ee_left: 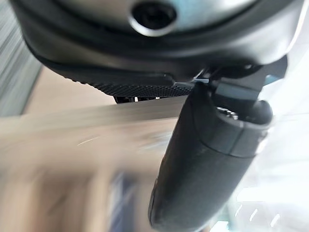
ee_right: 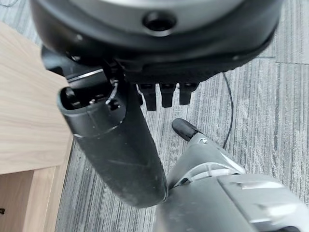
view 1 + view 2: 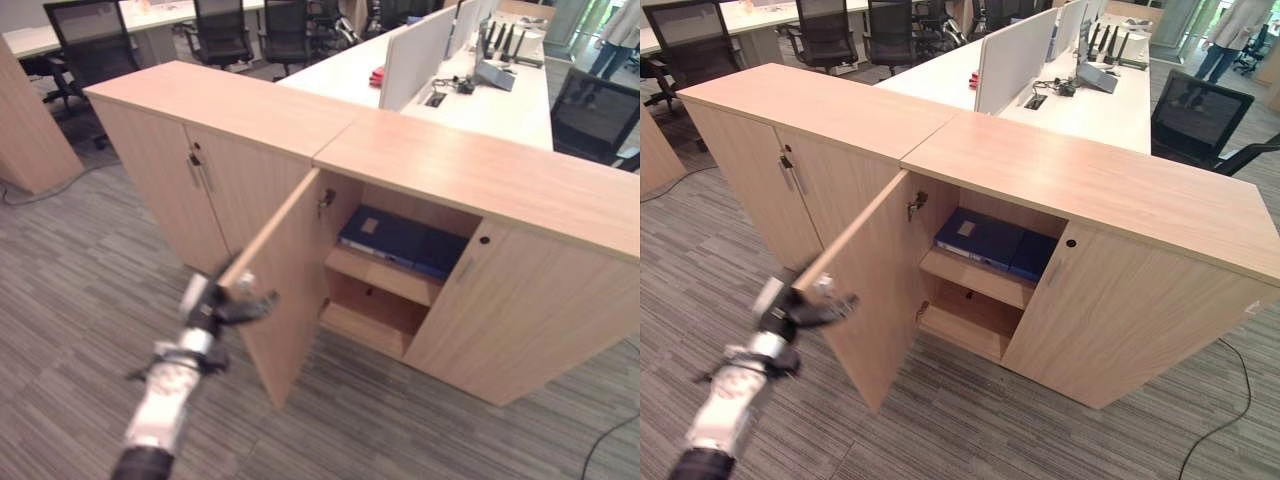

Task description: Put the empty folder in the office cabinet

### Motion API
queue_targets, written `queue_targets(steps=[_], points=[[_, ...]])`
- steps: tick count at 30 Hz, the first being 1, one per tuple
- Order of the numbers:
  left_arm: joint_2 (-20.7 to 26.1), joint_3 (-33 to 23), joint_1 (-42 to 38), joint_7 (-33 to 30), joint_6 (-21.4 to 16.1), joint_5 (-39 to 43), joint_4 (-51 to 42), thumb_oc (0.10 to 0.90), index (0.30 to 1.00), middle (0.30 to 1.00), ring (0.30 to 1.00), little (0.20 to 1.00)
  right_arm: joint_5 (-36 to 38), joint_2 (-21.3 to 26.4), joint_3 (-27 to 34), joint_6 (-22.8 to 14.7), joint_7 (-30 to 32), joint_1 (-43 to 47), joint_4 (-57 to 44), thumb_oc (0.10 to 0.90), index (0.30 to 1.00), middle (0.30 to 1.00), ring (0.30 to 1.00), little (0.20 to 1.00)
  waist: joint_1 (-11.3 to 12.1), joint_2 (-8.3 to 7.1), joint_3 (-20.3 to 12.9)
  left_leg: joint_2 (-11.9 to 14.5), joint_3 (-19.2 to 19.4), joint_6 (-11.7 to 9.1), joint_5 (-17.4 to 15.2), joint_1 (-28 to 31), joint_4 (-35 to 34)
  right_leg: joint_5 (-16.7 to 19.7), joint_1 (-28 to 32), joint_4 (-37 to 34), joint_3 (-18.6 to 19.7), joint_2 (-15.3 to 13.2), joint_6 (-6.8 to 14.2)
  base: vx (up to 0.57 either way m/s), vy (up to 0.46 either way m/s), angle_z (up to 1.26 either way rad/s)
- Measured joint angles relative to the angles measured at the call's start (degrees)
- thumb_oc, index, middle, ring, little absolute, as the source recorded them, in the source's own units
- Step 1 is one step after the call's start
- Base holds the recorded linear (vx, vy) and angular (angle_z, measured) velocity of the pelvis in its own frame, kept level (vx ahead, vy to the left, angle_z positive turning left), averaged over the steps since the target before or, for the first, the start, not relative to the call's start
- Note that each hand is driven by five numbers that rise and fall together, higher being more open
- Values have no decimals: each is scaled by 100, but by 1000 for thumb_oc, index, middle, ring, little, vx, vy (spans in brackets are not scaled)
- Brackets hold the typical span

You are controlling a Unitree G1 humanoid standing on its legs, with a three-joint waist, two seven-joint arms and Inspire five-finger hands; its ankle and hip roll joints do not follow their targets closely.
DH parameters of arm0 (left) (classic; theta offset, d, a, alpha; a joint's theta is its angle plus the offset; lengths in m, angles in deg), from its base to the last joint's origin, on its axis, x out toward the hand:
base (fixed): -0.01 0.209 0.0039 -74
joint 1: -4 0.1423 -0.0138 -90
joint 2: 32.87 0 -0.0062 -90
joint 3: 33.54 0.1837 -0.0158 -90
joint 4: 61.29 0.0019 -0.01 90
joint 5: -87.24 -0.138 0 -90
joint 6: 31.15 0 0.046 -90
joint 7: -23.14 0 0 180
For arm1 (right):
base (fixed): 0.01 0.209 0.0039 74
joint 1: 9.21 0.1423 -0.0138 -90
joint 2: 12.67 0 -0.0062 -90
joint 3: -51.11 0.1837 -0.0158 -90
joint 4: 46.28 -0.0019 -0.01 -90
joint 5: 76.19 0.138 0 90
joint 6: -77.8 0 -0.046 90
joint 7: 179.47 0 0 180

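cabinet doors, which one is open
The cabinet door at the left hand, swung out to show the blue folder on the shelf. The door right of it and the left cabinet's doors are closed.

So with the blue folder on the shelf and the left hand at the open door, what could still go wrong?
The left hand sits at the edge of the open cabinet door; a hard swing shut might catch its fingers. The blue folder lies near the upper shelf's front, but the closing door should clear it. The right hand hangs over the carpet, too far to help.

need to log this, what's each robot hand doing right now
Left robot hand: at the open cabinet door's edge; grip cannot be told.
Right robot hand: open, holding nothing.
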Motion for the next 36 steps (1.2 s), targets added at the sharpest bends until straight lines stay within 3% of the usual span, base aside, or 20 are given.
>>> queue_targets(steps=[2,3,6,9,15,20,23,24,25,26,27,30,33,35,36], points=[[-32,347,87,232,132,263,5,800,900,900,900,900,-2,-23,-63,7,3,55,27,800,900,900,900,900,-24,24,14,-1,7,2,0,-1,0,12,-4,3,7,-5,4,-2,-3,-4],[32,781,271,503,416,403,-3,800,900,900,900,900,-3,-24,-151,18,-1,110,44,800,900,900,900,900,-92,23,8,-1,13,14,9,5,1,43,-19,-6,36,1,-32,-5,-4,-8],[64,1477,357,873,792,574,-59,800,900,900,900,900,-3,-33,-198,17,0,186,62,800,900,900,900,900,-187,75,41,-1,20,48,33,5,3,60,-25,-28,35,11,-46,-2,-1,-2],[426,2315,359,1401,1062,816,-587,800,900,900,900,900,-15,-35,-382,-3,0,262,88,800,900,900,900,900,-337,108,41,7,32,43,29,8,4,63,-27,-73,33,46,-48,1,-1,-2],[332,3403,-434,1713,1150,1466,-836,800,900,900,900,900,-31,-50,-796,-34,-2,435,49,800,900,900,900,900,-459,108,34,19,68,26,16,12,4,69,-43,-91,41,64,-56,4,-6,-3],[188,3417,-772,1706,1119,1468,-799,800,900,900,900,900,-131,-135,-860,-40,3,526,33,800,900,900,900,900,-546,109,33,26,87,24,15,7,4,70,-64,-91,69,72,-58,7,2,-3],[-76,3364,-757,1613,1038,1581,-191,800,900,900,900,900,-124,-151,-860,-45,-6,567,-23,800,900,900,900,900,-693,137,42,66,19,39,6,-133,5,16,-189,56,292,81,-25,-20,-36,9],[-194,3282,-700,1574,1021,1706,87,800,900,900,900,900,-110,-157,-796,-83,-19,560,-92,800,900,900,900,900,-853,217,49,121,-160,150,-32,-201,13,-203,-378,444,1047,95,-46,10,-130,29],[-257,3176,-618,1487,1001,1776,432,800,900,900,900,900,2,-209,-724,-176,-25,609,-160,800,900,900,900,900,-970,334,141,326,-146,140,44,-214,0,-809,-703,535,2160,418,120,130,-177,9],[-125,3038,-390,1483,954,1861,755,800,900,900,900,900,1,-326,-756,-185,-27,643,-141,800,900,900,900,900,-956,198,104,372,-46,14,83,-178,-1,-698,-711,64,2333,634,153,160,-190,-10],[-294,2611,-75,1390,871,1718,1226,800,900,900,900,900,10,-359,-754,-187,-56,528,-133,800,900,900,900,900,-980,140,70,394,-35,-137,62,-95,-2,-307,-558,-240,2351,787,-85,112,-117,-26],[-268,2432,221,1132,849,1055,1440,800,900,900,900,900,57,-307,-744,-190,-51,489,-121,800,900,900,900,900,-919,273,42,585,-22,-255,74,-111,0,-239,-456,-508,2336,1051,-167,100,-115,-7],[-730,1702,389,938,457,-178,2986,800,900,900,900,900,123,-280,-634,-140,-59,499,-93,800,900,900,900,900,-935,329,-12,777,-29,-358,99,14,4,-277,-249,-686,2283,1269,-227,153,-197,-2],[-819,1579,361,706,518,-417,3400,800,900,900,900,900,169,-277,-638,-139,-62,497,4,800,900,900,900,900,-940,315,-37,818,-29,-388,94,14,2,-290,-244,-683,2257,1320,-260,74,-161,4],[-971,1324,417,728,340,-444,3753,800,900,900,900,900,269,-271,-626,-137,-63,528,45,800,900,900,900,900,-908,320,-45,862,-61,-404,96,9,12,-327,-220,-683,2234,1351,-275,51,-143,7]])
